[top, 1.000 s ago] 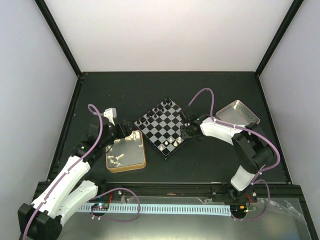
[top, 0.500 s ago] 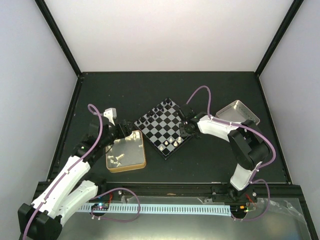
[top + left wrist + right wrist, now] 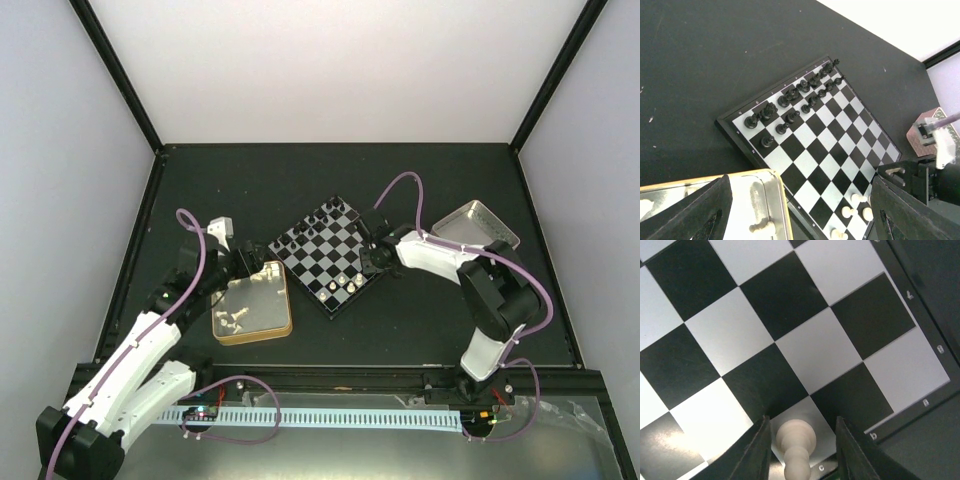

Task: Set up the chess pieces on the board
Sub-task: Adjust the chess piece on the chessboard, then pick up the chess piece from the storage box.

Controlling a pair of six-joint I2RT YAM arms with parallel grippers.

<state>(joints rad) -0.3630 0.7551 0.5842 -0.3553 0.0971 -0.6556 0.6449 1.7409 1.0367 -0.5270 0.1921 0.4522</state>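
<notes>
The board [image 3: 322,252] lies at the table's middle. Black pieces [image 3: 318,218] fill two rows along its far left side, also in the left wrist view [image 3: 790,100]. A few cream-white pieces [image 3: 345,286] stand near its near right corner [image 3: 855,205]. My right gripper [image 3: 373,261] is low over the board's right edge. In the right wrist view [image 3: 802,452] its jaws are open around an upright white piece [image 3: 796,440] on an edge square, with a gap on the right side. My left gripper [image 3: 262,274] hangs open and empty [image 3: 800,220] over the tin.
A gold-rimmed tin [image 3: 288,312] left of the board holds several loose white pieces [image 3: 232,320]; one shows in the left wrist view [image 3: 762,227]. A silver tray [image 3: 478,225] sits at the far right. Black frame rails border the table.
My right gripper has moved a little left and away, onto the board's right edge, and has stayed there since. The left arm has not moved.
</notes>
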